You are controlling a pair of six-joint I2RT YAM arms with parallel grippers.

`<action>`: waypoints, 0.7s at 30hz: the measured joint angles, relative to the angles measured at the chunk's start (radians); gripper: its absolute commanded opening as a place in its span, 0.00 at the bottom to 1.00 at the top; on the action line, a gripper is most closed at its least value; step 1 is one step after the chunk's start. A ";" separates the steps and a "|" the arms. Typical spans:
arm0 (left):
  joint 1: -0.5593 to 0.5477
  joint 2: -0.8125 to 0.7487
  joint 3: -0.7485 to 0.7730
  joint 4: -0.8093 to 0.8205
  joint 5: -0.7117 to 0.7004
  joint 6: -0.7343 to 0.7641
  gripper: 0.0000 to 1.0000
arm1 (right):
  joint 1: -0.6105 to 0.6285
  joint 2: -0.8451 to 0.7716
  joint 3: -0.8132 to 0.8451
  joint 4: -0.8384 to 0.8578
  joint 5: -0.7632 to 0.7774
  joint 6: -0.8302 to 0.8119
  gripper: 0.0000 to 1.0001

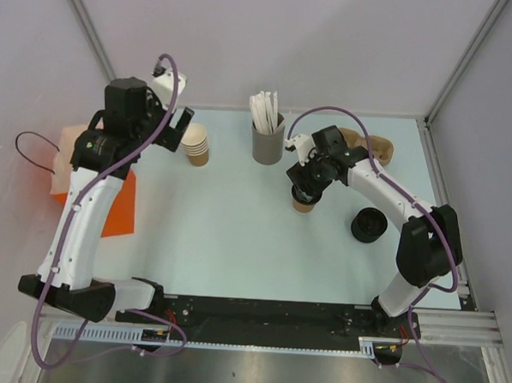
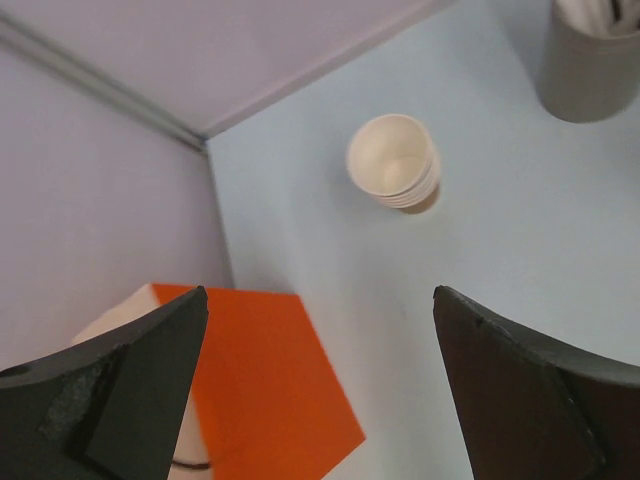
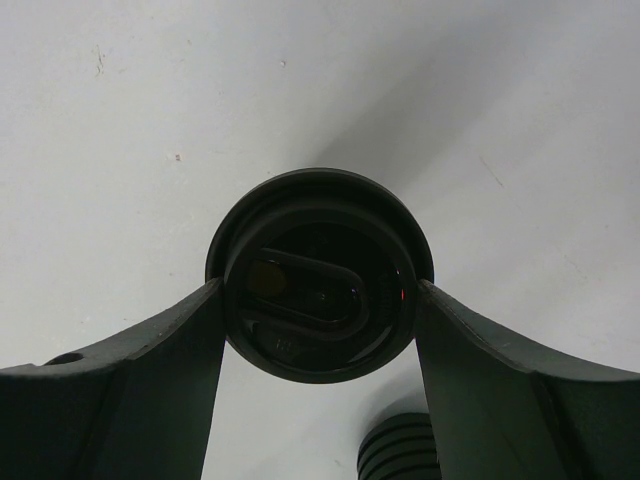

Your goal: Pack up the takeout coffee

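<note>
The takeout coffee (image 1: 304, 205), a small tan-brown paper cup, stands on the table right of centre. My right gripper (image 1: 306, 189) hangs straight over it and hides its top. In the right wrist view both fingers press the sides of a round black lid (image 3: 320, 270), so my right gripper (image 3: 318, 292) is shut on the lid, which covers the cup beneath. My left gripper (image 1: 182, 121) is raised at the back left. Its jaws stand wide open with nothing between them, left gripper (image 2: 318, 292).
A stack of nested brown cups (image 1: 195, 144) (image 2: 395, 162) stands at the back left. Beside it is a grey holder of white sticks (image 1: 267, 139). A stack of black lids (image 1: 368, 225) (image 3: 398, 452) sits right of the cup. An orange bag (image 1: 97, 192) (image 2: 265, 380) lies at the left edge, a brown cardboard piece (image 1: 377, 146) at the back right.
</note>
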 measured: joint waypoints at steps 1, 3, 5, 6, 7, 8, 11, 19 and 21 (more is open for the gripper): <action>0.012 0.000 0.041 -0.020 -0.041 0.009 1.00 | 0.000 0.000 0.000 0.000 0.000 0.002 0.62; 0.024 -0.001 0.095 -0.042 -0.095 0.022 0.99 | 0.003 0.000 0.000 0.000 0.000 0.002 0.62; 0.036 -0.001 0.152 -0.072 -0.152 0.034 0.99 | 0.006 0.000 0.000 0.000 0.000 0.002 0.62; 0.042 -0.001 0.170 -0.080 -0.175 0.036 0.99 | 0.006 0.000 0.000 0.000 0.000 0.002 0.61; 0.055 -0.002 0.193 -0.088 -0.206 0.043 1.00 | 0.008 0.000 0.000 0.000 -0.001 0.002 0.62; 0.066 -0.003 0.201 -0.092 -0.224 0.047 1.00 | 0.009 0.000 0.000 0.000 -0.002 0.002 0.62; 0.118 -0.008 0.196 -0.111 -0.274 0.066 0.99 | 0.011 0.000 -0.009 0.003 -0.007 0.002 0.62; 0.308 0.027 0.084 -0.105 -0.283 0.132 0.97 | 0.013 -0.002 -0.034 0.003 -0.027 0.002 0.61; 0.358 0.040 0.068 -0.086 -0.278 0.149 0.94 | 0.013 -0.005 -0.039 0.002 -0.031 0.002 0.61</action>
